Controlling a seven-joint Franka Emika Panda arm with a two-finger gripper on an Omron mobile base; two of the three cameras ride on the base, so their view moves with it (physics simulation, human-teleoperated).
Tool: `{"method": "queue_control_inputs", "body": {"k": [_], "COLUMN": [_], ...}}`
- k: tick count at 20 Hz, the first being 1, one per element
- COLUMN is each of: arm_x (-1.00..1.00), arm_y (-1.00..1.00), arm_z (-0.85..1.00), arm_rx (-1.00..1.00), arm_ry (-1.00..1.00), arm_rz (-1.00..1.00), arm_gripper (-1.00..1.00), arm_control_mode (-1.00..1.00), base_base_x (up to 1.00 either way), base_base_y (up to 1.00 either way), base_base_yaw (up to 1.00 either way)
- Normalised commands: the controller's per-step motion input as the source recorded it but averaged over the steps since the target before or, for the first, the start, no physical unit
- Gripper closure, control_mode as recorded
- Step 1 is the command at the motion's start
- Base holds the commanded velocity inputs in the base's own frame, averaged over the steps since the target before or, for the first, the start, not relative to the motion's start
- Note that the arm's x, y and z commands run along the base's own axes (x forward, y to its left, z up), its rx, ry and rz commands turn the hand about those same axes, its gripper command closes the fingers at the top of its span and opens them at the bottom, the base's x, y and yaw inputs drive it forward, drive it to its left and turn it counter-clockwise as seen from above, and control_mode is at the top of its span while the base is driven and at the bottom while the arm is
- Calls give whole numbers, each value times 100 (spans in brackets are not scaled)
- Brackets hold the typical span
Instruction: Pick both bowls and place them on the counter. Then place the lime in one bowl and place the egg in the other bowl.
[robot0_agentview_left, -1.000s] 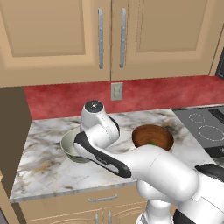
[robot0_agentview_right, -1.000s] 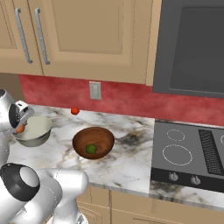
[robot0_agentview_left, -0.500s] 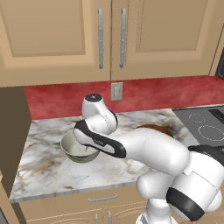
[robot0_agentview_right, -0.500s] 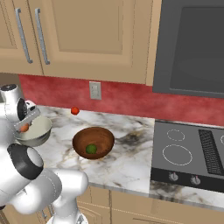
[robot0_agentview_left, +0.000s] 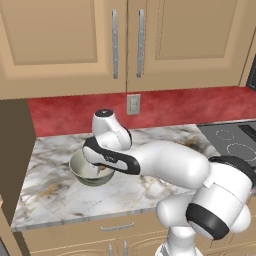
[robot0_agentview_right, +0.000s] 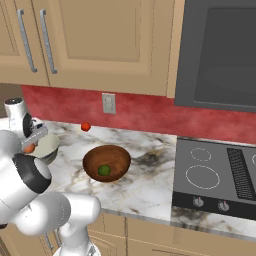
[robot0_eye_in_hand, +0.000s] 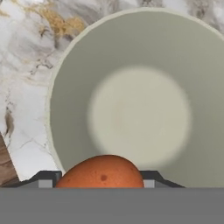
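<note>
jaws hold egg (robot0_eye_in_hand: 100, 171) over grey-green bowl (robot0_eye_in_hand: 140, 98) on marbled counter (robot0_eye_in_hand: 26, 57)

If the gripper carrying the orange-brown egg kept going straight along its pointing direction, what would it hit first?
Probably the inside bottom of the pale grey-green glossy bowl: the gripper, shut on the orange-brown egg, points straight into it. How far off is unclear.

Two bowls (robot0_agentview_right: 106, 162), one lime (robot0_agentview_right: 104, 170), one egg (robot0_eye_in_hand: 99, 172)
</note>
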Motion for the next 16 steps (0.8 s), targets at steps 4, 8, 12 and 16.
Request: {"method": "queue_control_inputs", "body": {"k": [4,8,12,16], "arm_x": [3,5,0,0], "arm_y": [0,0,0,0], "arm_z": [-9,-14,-21,-16], "arm_rx": [0,0,0,0], "arm_ry": [2,4,7,7], "arm_rz": [0,0,0,0], "arm_gripper": [100,100,100,100], "arm_control_mode": [-100,-100,-100,-100], "base_base_x": [0,0,0,0], "base_base_y": [0,0,0,0], "base_base_yaw": [0,0,0,0]}}
